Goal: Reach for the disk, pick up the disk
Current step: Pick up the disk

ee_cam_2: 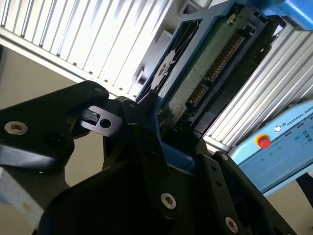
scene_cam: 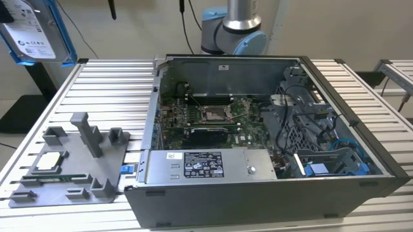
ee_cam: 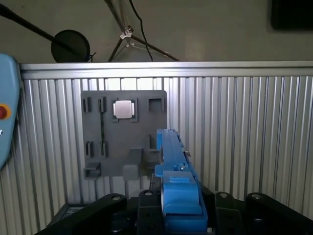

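Holding the disk [scene_cam: 36,36] up in the air, my gripper [ee_cam: 180,208] is clamped on it, with black fingers pressing either side of its blue rail [ee_cam: 172,156]. In the first wrist view the disk shows edge-on, hanging above the grey fixture plate [ee_cam: 98,132] and apart from the plate's upright posts and slots. A small square chip [ee_cam: 122,109] sits in a pocket of that plate. In the second wrist view the disk's green circuit board [ee_cam_2: 195,83] faces outward. I judge the grip is at one end so the disk hangs clear of the plate's posts. The open computer case [scene_cam: 258,193] stands beside the plate.
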Robot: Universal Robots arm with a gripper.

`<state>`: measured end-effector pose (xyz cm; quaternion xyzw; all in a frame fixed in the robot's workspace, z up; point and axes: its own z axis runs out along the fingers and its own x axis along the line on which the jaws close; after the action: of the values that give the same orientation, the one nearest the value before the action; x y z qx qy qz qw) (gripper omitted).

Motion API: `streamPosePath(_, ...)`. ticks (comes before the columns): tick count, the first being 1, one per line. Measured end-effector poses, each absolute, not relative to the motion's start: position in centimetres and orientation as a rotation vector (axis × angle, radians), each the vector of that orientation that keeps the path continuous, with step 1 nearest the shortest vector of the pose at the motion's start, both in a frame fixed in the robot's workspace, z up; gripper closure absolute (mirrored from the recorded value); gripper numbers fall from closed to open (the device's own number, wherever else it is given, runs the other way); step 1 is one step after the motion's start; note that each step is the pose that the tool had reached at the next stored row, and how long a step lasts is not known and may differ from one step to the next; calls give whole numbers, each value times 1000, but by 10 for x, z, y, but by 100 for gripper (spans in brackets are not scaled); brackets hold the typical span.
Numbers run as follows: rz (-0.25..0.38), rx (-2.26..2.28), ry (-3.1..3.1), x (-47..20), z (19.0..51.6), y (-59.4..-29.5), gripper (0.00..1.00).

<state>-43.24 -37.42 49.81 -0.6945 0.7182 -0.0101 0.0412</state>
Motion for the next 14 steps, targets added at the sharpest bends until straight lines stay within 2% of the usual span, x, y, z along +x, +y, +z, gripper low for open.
streamPosePath(14, -25, -2130, 2201, -372, 498, -374, 100)
